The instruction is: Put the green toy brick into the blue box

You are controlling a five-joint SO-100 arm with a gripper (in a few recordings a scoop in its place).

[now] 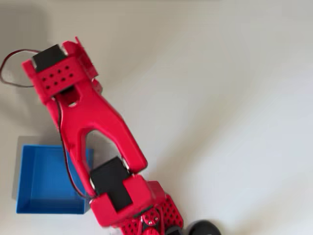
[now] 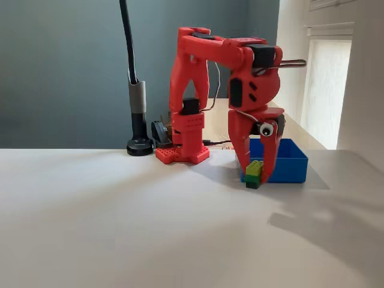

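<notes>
In the fixed view my red gripper (image 2: 257, 177) points straight down and is shut on the green toy brick (image 2: 254, 173), a small lime-green studded brick held between the fingertips. The brick hangs at or just above the table; I cannot tell whether it touches. It sits in front of the near left corner of the blue box (image 2: 291, 163), outside its walls. From overhead, the blue box (image 1: 46, 181) lies at the lower left, with the red arm (image 1: 98, 122) crossing its right wall and the wrist (image 1: 58, 73) beyond the box's far side.
A black pole on a round foot (image 2: 139, 146) stands on the table's back edge, left of the arm's red base (image 2: 183, 153). A thin cable (image 1: 10, 63) loops off the wrist at the left edge. Bare white table (image 2: 120, 228) spreads to the front and left.
</notes>
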